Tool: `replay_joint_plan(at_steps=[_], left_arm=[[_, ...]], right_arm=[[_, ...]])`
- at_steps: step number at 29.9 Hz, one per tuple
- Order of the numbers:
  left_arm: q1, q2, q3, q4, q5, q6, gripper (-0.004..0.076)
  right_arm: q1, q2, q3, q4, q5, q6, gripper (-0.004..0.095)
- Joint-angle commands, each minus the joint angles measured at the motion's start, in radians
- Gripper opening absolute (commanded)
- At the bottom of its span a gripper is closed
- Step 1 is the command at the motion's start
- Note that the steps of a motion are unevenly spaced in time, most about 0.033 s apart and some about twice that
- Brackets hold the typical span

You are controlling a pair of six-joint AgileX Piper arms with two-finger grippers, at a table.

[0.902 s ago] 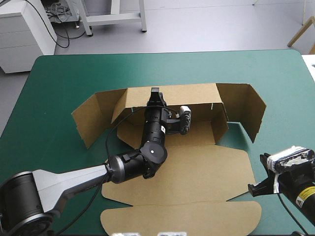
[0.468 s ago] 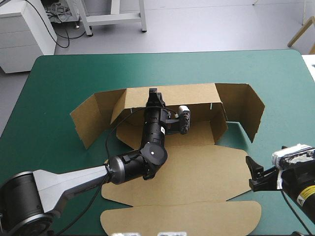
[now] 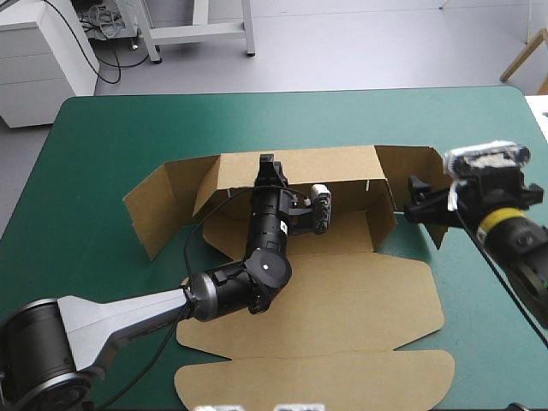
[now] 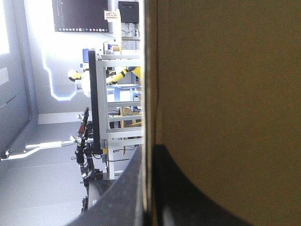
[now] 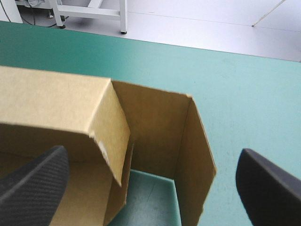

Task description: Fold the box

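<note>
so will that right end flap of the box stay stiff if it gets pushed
Probably it swings rather than buckles: the flap stands folded along a crease. The box likely won't slide much, since the left gripper is shut on its back wall.

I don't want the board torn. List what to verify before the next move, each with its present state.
1. Left gripper shut on the box, at its back wall: ok, one of its fingers on each face of the board.
2. Right gripper open: ok, its fingers stand wide apart.
3. Right side flap ahead of the right gripper, between its fingers: ok.
4. Right gripper clear of the board: cannot tell.
5. Lid lying flat: ok.
6. Left side flap raised and free: ok.
</note>
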Motion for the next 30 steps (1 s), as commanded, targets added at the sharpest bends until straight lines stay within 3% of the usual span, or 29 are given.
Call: replay_joint_plan(at_steps=[1,5,9,13,23,30], left_arm=[[-0.006,-0.054,-0.024,0.084,0.055,-0.019,-0.0010],[-0.006,-0.054,-0.024,0.084,0.053,-0.019,-0.0010],[-0.006,-0.054,-0.024,0.084,0.053,-0.019,-0.0010],[-0.006,-0.054,-0.024,0.084,0.053,-0.019,-0.0010],[-0.006,-0.052,-0.024,0.088,0.044,-0.019,-0.0010],[-0.004,-0.052,-0.024,0.092,0.038,-0.019,-0.0010]], right_arm=[[-0.028,0.132,-0.173,-0.042,-0.034,-0.041,0.0891],[-0.101,0.290,-0.330,0.032,-0.006,-0.151,0.0891],[-0.210,0.443,-0.476,0.240,0.043,-0.338,0.0891],[-0.300,0.586,-0.620,0.421,0.180,-0.492,0.0891],[-0.408,0.881,-0.963,0.533,0.527,-0.597,0.0891],[-0.453,0.884,-0.904,0.591,0.526,-0.594,0.0890]])
